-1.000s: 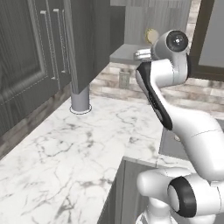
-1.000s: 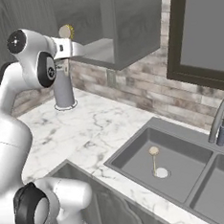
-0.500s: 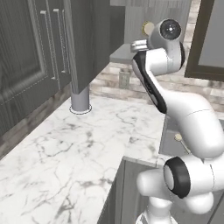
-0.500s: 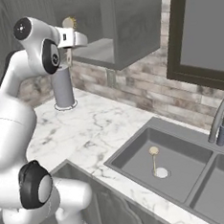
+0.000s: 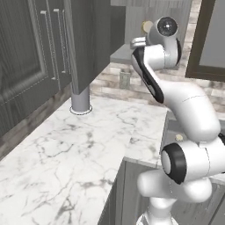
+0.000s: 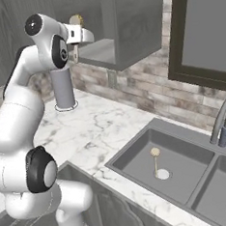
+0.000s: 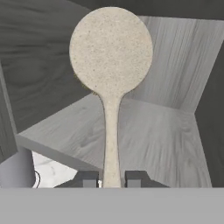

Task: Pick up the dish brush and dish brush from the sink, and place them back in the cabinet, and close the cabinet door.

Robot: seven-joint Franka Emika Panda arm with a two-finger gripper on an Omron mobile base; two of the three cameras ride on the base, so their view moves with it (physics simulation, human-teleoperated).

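Speckled round-headed dish brush (image 7: 111, 65), wood-grain cabinet (image 7: 144, 131)

Grey cylinder (image 6: 63, 89) upright on white marble surface (image 5: 66, 154), below the jaws. Brick backsplash (image 6: 147, 95) behind; dark-framed window (image 6: 202, 32) well right.

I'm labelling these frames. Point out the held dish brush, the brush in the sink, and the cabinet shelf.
Held dish brush (image 7: 111, 52), hand view, round head.
Brush in the sink (image 6: 155, 153), right base view, head.
Cabinet shelf (image 7: 148, 135), hand view, flat top surface.

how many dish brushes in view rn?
2. One brush is held by its handle in the gripper, up at the open cabinet. The other brush lies in the sink's left basin.
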